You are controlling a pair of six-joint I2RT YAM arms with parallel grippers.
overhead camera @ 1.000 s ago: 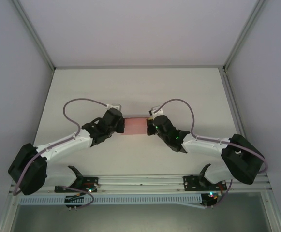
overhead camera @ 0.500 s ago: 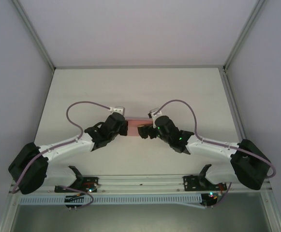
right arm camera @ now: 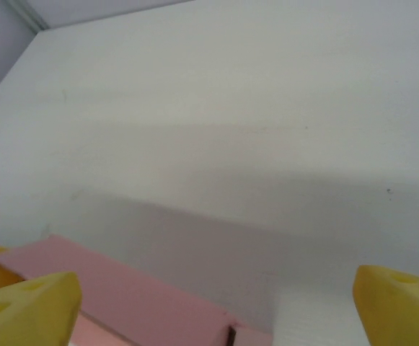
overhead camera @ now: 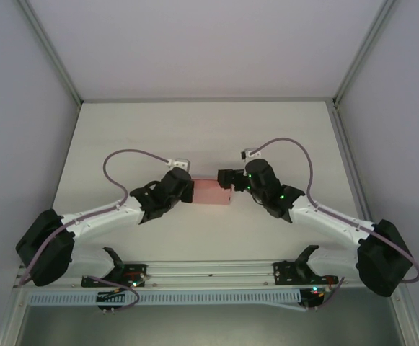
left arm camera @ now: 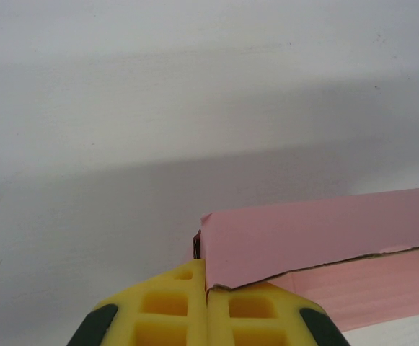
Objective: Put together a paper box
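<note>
The pink paper box lies partly folded on the white table between the two arms. My left gripper holds its left end. In the left wrist view the yellow fingers are pressed together, pinching the corner of a raised pink panel. My right gripper hovers at the box's right end, above and slightly behind it. Its yellow fingers stand wide apart with nothing between them. The paper box passes low under its left finger.
The white table is enclosed by grey walls and metal corner posts. A rail with brackets runs along the near edge. Purple cables loop above both wrists.
The right gripper has let go of the box's right end, opened and drawn back to the right. The left gripper has shifted slightly right, carrying the box with it.
</note>
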